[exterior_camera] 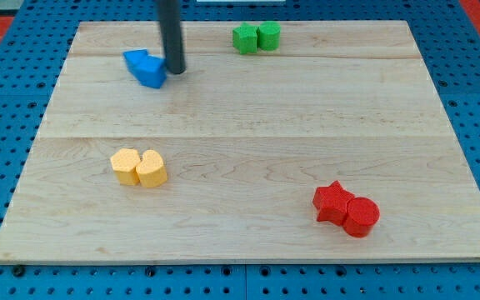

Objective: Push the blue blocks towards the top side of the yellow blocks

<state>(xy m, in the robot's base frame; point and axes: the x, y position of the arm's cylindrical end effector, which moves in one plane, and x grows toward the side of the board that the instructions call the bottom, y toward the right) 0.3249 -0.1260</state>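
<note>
Dark rod's tip point(175, 71) touching right edge of two huddled blue blocks point(147, 67); two yellow blocks point(138, 167) well below on wooden board point(248, 125). No pincer fitted.

One view — high, angled down over board point(248, 242).

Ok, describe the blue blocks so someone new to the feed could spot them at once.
Start at the wooden board and go to its upper left part. There the blue blocks sit pressed together, straight above the yellow pair in the view. They are the only blue pieces, and my tip touches their right side; the green pair sits further right.
</note>
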